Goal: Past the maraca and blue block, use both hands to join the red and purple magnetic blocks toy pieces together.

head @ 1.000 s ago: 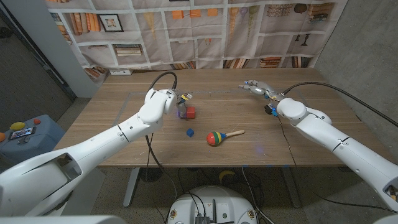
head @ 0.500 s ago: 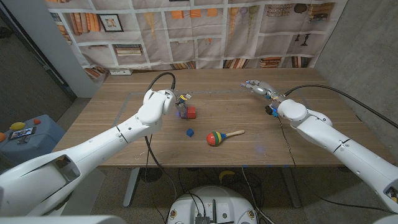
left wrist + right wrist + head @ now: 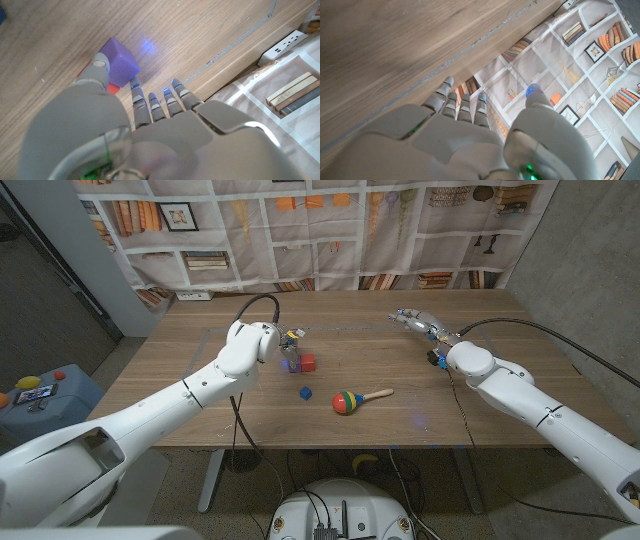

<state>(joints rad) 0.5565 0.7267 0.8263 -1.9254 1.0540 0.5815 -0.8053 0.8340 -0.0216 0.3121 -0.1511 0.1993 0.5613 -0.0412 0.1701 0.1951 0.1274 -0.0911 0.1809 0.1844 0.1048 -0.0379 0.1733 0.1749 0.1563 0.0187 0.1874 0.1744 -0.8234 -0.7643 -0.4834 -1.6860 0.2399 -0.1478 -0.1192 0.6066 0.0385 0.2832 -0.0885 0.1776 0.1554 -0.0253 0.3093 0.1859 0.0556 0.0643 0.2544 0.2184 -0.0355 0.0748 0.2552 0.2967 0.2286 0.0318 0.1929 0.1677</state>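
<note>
While the red block [image 3: 308,362] & purple block [image 3: 293,363] sat touching, apparently joined, past the blue block [image 3: 305,392] & maraca [image 3: 358,399], left hand [image 3: 290,343] hovered alongside, grip unclear; right hand [image 3: 413,319] was open, empty, far right.

On the table [image 3: 200,395]: one red block [image 3: 308,362], one purple block [image 3: 293,364], one blue block [image 3: 305,392] and one maraca [image 3: 356,399] are counted. Two robot hands are seen, left hand [image 3: 290,340] and right hand [image 3: 415,319].
</note>
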